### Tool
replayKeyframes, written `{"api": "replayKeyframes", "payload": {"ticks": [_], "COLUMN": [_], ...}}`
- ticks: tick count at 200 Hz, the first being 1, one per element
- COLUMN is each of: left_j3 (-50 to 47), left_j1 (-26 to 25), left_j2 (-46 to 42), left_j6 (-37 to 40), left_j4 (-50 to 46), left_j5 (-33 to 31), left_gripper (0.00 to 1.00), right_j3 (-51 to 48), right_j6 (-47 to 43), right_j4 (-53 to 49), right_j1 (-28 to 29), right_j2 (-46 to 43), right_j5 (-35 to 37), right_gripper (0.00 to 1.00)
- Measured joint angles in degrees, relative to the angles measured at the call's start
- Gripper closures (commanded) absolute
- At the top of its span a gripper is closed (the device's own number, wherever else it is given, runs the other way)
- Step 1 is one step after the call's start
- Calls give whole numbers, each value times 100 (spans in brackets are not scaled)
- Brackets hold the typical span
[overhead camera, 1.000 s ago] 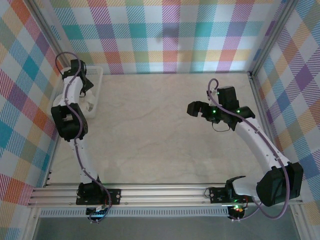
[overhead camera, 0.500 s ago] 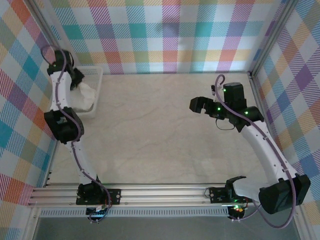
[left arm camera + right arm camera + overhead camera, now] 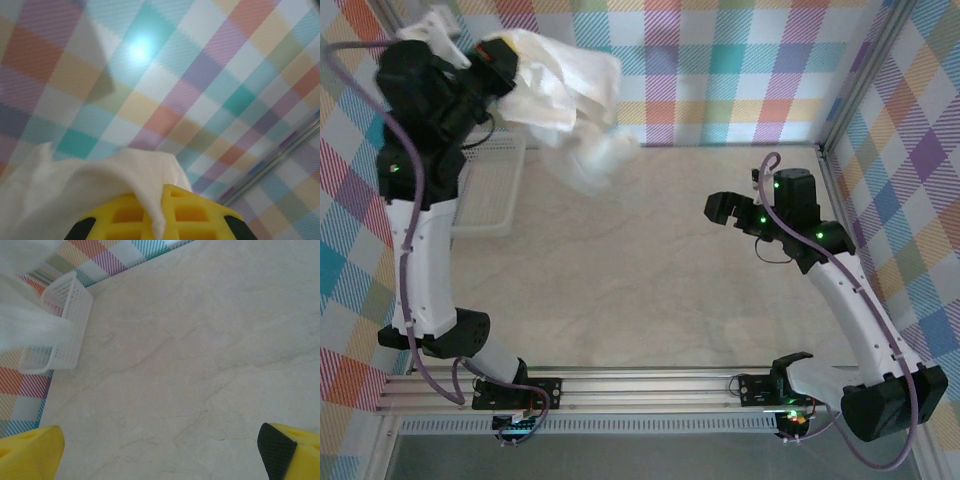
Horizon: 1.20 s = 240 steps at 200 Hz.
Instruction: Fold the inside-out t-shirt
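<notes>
My left gripper, clamped on the white t-shirt, holds it bunched high over the basket at the far-left corner of the tabletop; my right gripper hangs with fingers apart.

My left arm and right arm: white links, black joints, purple cables. Fingers yellow, pads black.

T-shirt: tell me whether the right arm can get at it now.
Probably yes. The t-shirt hangs in the air from the shut left gripper; only bare table lies between its lower end and the open right gripper.
</notes>
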Motion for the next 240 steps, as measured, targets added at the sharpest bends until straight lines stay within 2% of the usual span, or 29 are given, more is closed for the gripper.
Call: {"api": "replayKeyframes", "payload": {"ticks": [10,20,28,40,67,105,111,130,147,161,185,204,224,234,240], "left_j3": [-601,-1311,-1902,-2750,-4177,-5165,-5257,-5386,-5392,-5410,-5814,-6205,-6452,-6452,-6450], "left_j1": [-90,-168,-208,-236,-240,-354,-433,-942,-1751,-2437,-3272,-3504,-3495,-3491,-3491], "left_j2": [-11,35,133,243,210,-55,-52,140,479,763,984,1032,1141,1276,1364], "left_j6": [0,20,28,70,168,164,164,184,313,393,448,442,400,378,363], "left_j4": [50,140,120,72,-55,33,83,216,424,509,680,680,649,632,634], "left_j5": [90,170,181,138,-70,-116,-92,-4,33,20,-20,-101,-79,-33,-13], "left_gripper": [75,59,53,50,48,46,46,44,43,43,43,42,41,45,50], "right_j3": [-31,-35,-35,-35,-35,-138,-199,-317,-345,-382,-227,0,13,13,24], "right_j6": [7,-7,-42,-111,-297,-345,-341,-339,-339,-354,-483,-579,-577,-612,-614], "right_j4": [-11,-35,-70,-122,-212,-205,-201,-205,-136,13,162,304,435,472,487], "right_j1": [-2,0,-2,0,-2,39,76,234,358,428,433,426,422,422,422], "right_j2": [-28,-28,-28,-26,149,1255,1480,2050,2417,2564,2964,3456,3818,3978,4061], "right_j5": [39,105,181,293,424,168,118,-44,-44,114,372,358,341,310,297], "right_gripper": [0,0,0,0,0,0,2,4,2,7,12,14,23,28,33]}}
